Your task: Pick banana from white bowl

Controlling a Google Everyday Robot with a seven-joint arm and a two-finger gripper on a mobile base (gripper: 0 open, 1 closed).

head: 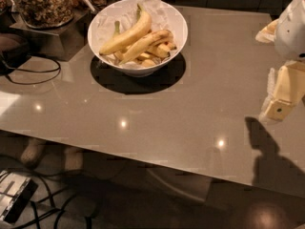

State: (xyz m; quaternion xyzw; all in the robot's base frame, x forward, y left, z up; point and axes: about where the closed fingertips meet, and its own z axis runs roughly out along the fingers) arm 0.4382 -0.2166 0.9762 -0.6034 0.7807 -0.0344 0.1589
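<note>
At the right edge, well apart from the bowl [143,71], we find the gripper [280,99] above the table [167,123]. It is open; we see nothing in its grasp. Far left, the banana [144,45] lies in the bowl against a thicker banana [128,32]. We judge the approach is pending: a long reach left, then descent over the banana.

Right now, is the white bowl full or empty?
Partly full: several bananas lie in the white bowl; end effector hangs at right, apart.
</note>
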